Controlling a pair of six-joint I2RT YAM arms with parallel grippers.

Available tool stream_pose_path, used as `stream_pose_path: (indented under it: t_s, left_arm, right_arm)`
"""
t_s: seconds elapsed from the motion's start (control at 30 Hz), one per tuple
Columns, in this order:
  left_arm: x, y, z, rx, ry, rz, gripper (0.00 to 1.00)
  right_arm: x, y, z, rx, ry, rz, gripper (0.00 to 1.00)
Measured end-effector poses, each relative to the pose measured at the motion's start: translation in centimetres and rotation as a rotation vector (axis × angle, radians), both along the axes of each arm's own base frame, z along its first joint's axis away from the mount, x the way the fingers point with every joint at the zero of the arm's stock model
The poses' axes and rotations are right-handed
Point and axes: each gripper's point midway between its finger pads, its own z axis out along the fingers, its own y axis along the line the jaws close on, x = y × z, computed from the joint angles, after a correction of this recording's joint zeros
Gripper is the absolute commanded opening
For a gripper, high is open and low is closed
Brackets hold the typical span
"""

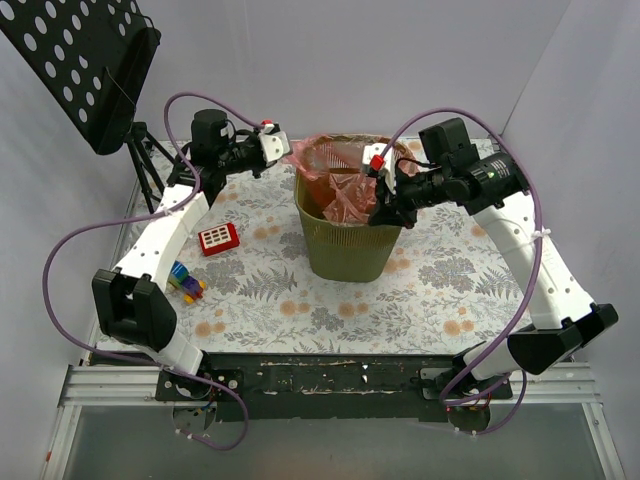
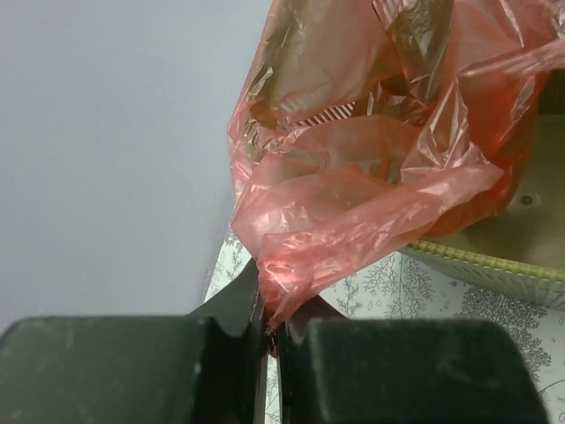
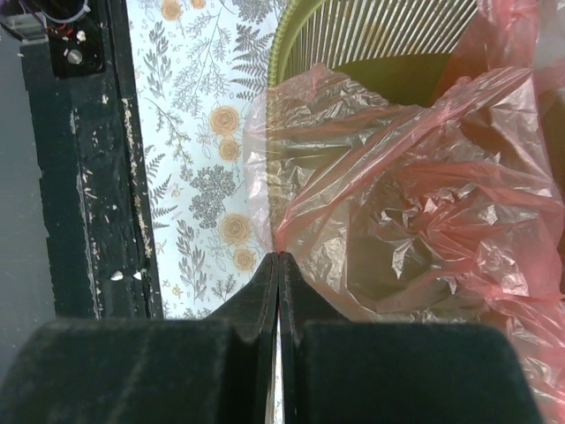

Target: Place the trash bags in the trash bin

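A translucent red trash bag [image 1: 340, 180] billows in the mouth of the olive-green mesh trash bin [image 1: 345, 250] at the table's middle. At the bin's back left rim, my left gripper [image 1: 288, 152] is shut on the bag's edge [image 2: 291, 265]; the film bunches into the pinch of that gripper [image 2: 267, 314]. My right gripper [image 1: 383, 188], at the bin's right rim, is shut on the opposite edge of the bag [image 3: 371, 203], its tips [image 3: 279, 258] pressed together on the film. The bin's inner wall [image 3: 371, 35] shows behind the bag.
A small red flat toy with white buttons [image 1: 218, 238] lies left of the bin. Coloured blocks [image 1: 185, 282] sit beside the left arm. A black perforated stand [image 1: 95, 60] on a tripod leans over the back left corner. White walls close in the table.
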Motion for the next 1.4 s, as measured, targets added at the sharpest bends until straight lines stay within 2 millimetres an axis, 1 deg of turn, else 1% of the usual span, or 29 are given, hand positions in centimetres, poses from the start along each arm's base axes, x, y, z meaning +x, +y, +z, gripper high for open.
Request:
stream_pose_path:
  t_s: [0.1, 0.17, 0.27, 0.4, 0.47, 0.57, 0.67, 0.73, 0.8, 0.87, 0.93, 1.0, 1.03, 1.13, 1.23, 1.3, 1.4]
  left_arm:
    - [-0.6, 0.2, 0.6, -0.007, -0.006, 0.006, 0.00]
    - [-1.2, 0.4, 1.1, -0.013, -0.014, 0.016, 0.00]
    - [-2.2, 0.9, 1.7, -0.028, -0.025, 0.033, 0.00]
    - [-3.5, 1.1, 2.8, -0.042, -0.041, 0.046, 0.00]
    - [-4.7, 1.0, 3.1, -0.046, -0.040, 0.043, 0.00]
    - [-7.5, 0.5, 2.7, -0.042, -0.024, 0.021, 0.00]
    - [-11.1, -0.1, 0.7, -0.019, 0.002, -0.008, 0.00]
    - [-12.6, -0.1, -0.4, -0.008, 0.007, -0.006, 0.00]
    - [-13.7, 0.3, -1.7, -0.002, 0.028, 0.012, 0.05]
    - [-13.8, 0.9, -2.6, -0.004, 0.043, 0.061, 0.08]
    - [-13.2, 1.5, -3.1, -0.015, 0.046, 0.114, 0.15]
    - [-12.4, 1.9, -3.4, -0.029, 0.037, 0.164, 0.22]
    - [-12.1, 2.0, -3.4, -0.040, 0.034, 0.184, 0.23]
    - [-10.9, 2.4, -3.1, -0.076, 0.012, 0.246, 0.24]
    - [-9.9, 2.8, -2.6, -0.096, -0.023, 0.282, 0.24]
    - [-9.6, 3.2, -2.7, -0.102, -0.049, 0.297, 0.24]
    - [-10.0, 3.9, -4.3, -0.089, -0.051, 0.306, 0.24]
  right_arm:
    - [0.1, 0.3, 0.9, 0.025, 0.002, -0.018, 0.01]
    - [0.2, 0.5, 2.1, 0.055, -0.012, -0.025, 0.01]
    - [-0.4, 0.7, 3.6, 0.094, -0.036, -0.022, 0.01]
    - [-2.6, 1.2, 4.8, 0.125, -0.054, 0.030, 0.01]
    - [-3.8, 1.7, 5.0, 0.133, -0.056, 0.068, 0.01]
    - [-6.1, 2.5, 4.4, 0.126, -0.043, 0.140, 0.01]
    - [-8.1, 2.8, 2.7, 0.098, -0.004, 0.195, 0.01]
    - [-9.0, 2.8, 1.5, 0.075, 0.020, 0.219, 0.01]
    - [-9.5, 2.6, 0.3, 0.052, 0.043, 0.232, 0.01]
    - [-9.8, 2.2, -0.8, 0.030, 0.059, 0.230, 0.01]
    - [-9.9, 1.8, -1.6, 0.011, 0.059, 0.219, 0.01]
    - [-9.9, 1.3, -2.0, -0.001, 0.042, 0.205, 0.01]
    - [-9.8, 1.1, -2.1, -0.002, 0.024, 0.199, 0.01]
    - [-9.5, 0.4, -2.2, 0.003, -0.062, 0.181, 0.01]
    - [-9.4, -0.6, -3.2, -0.009, -0.115, 0.168, 0.01]
    - [-9.4, -1.1, -4.4, -0.026, -0.131, 0.161, 0.01]
    - [-9.2, -1.5, -6.7, -0.056, -0.132, 0.143, 0.01]
